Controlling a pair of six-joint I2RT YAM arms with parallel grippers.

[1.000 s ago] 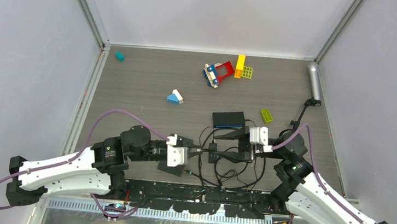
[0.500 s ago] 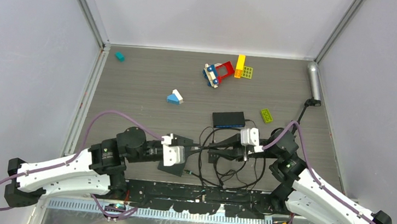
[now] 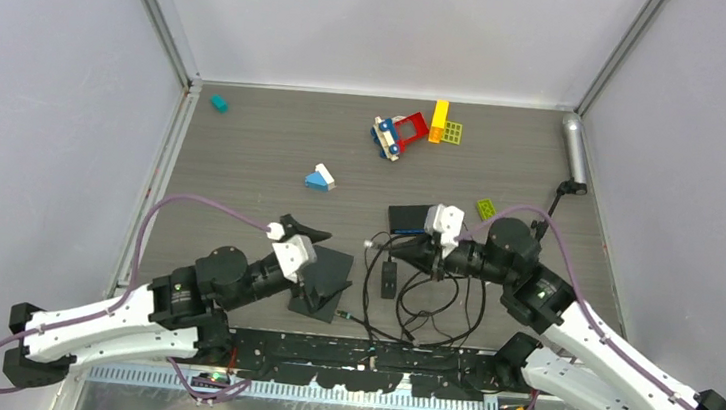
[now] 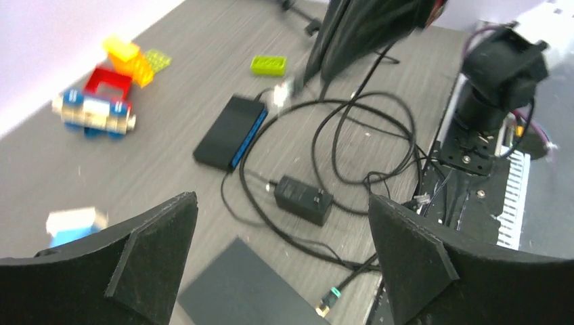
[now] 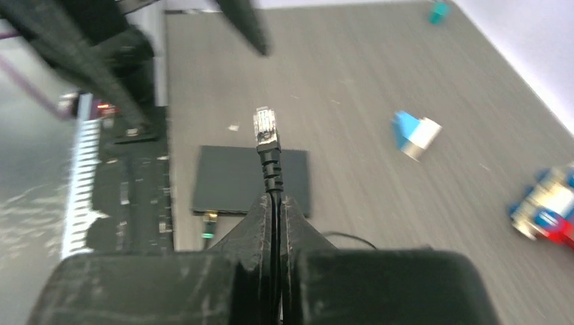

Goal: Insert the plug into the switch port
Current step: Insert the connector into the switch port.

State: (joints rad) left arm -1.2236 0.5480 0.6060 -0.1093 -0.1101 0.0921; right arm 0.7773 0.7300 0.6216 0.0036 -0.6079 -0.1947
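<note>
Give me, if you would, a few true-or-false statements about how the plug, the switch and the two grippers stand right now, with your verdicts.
1. The right gripper is shut on the cable just behind the plug. True.
2. The left gripper is holding the switch. False: it is wide open and holds nothing; the switch lies on the table.
3. The plug is seated in the switch port. False: it sticks out free beyond the right gripper, not yet inserted.
4. In the top view, a green brick lies on the table to the right of the switch. True.
</note>
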